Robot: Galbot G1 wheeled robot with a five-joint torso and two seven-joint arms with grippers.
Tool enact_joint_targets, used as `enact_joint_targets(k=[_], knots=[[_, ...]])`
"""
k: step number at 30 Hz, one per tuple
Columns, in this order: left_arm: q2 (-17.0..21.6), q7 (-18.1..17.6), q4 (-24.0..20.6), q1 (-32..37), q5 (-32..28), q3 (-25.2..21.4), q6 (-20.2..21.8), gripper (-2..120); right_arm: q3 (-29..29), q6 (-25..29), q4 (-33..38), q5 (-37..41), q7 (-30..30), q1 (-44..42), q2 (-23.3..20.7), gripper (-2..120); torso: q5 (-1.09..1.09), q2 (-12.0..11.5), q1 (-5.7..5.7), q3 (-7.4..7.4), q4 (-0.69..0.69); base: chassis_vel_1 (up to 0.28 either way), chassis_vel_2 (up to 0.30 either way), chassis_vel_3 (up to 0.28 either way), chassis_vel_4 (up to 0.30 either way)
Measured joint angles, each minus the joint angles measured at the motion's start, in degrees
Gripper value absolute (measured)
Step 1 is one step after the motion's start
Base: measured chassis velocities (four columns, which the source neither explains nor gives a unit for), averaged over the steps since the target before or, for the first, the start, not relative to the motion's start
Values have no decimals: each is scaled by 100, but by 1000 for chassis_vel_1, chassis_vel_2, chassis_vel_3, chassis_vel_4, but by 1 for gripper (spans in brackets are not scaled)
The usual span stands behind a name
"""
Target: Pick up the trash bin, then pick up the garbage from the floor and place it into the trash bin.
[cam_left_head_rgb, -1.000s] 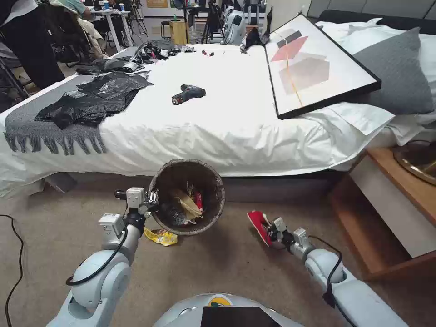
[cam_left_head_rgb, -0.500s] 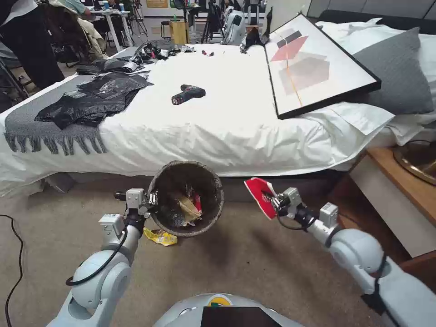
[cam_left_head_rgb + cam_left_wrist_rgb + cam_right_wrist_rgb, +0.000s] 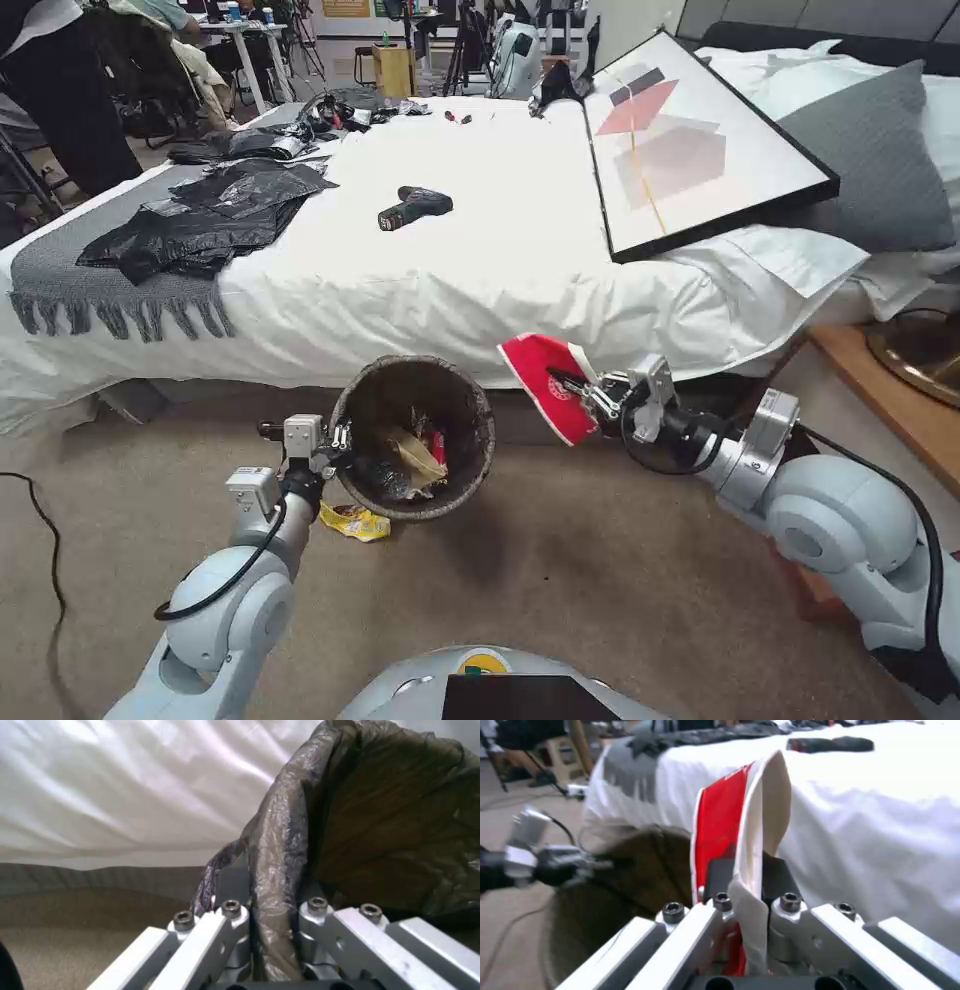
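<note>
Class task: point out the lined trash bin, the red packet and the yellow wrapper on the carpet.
Round bag-lined trash bin (image 3: 470, 478), head view, near rim.
Flat red-and-white packet (image 3: 535, 372), head view, red face.
Crumpled yellow wrapper (image 3: 355, 521), head view, centre.

Ahead of me a bed (image 3: 480, 280) with a white sheet runs across the view. A grey fringed throw (image 3: 100, 285) hangs over its left end, with flat black plastic bags (image 3: 190, 225) piled on it. A cordless drill (image 3: 414, 208) lies on its side near the middle of the sheet. A black-framed picture (image 3: 690, 140) with red and grey shapes lies tilted on the right part of the bed, its far edge against a grey pillow (image 3: 875, 165). A wooden nightstand (image 3: 890, 390) stands just right of the bed. A black cable (image 3: 40, 560) trails at far left. Desks and chairs (image 3: 240, 45) stand behind the bed.
</note>
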Motion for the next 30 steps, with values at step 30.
enact_joint_targets(k=[30], knots=[[-20,-23,-44,-103,-111,55,96,7,-3060,-178,-746,-719,250,2241,1039,0,0,0,0,0,0,0,0,0,0]])
